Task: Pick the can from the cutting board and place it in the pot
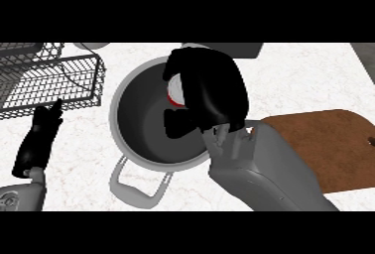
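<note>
My right hand (209, 89) hangs over the grey pot (135, 94), its fingers curled round a can (175, 93). Only a sliver of the can's red and white side shows past the fingers. The hand and can sit above the pot's right half, and the hand's dark thumb shows against the pot's floor. A brown cutting board (330, 144) lies to the right of the pot, bare where it shows. My left hand (40, 136) rests at the lower left with straight fingers, holding nothing.
A wire dish rack (51, 79) stands at the upper left, close to the pot's rim. The pot's near handle (139, 186) sticks out toward me. My right forearm (271, 173) covers part of the cutting board's left side.
</note>
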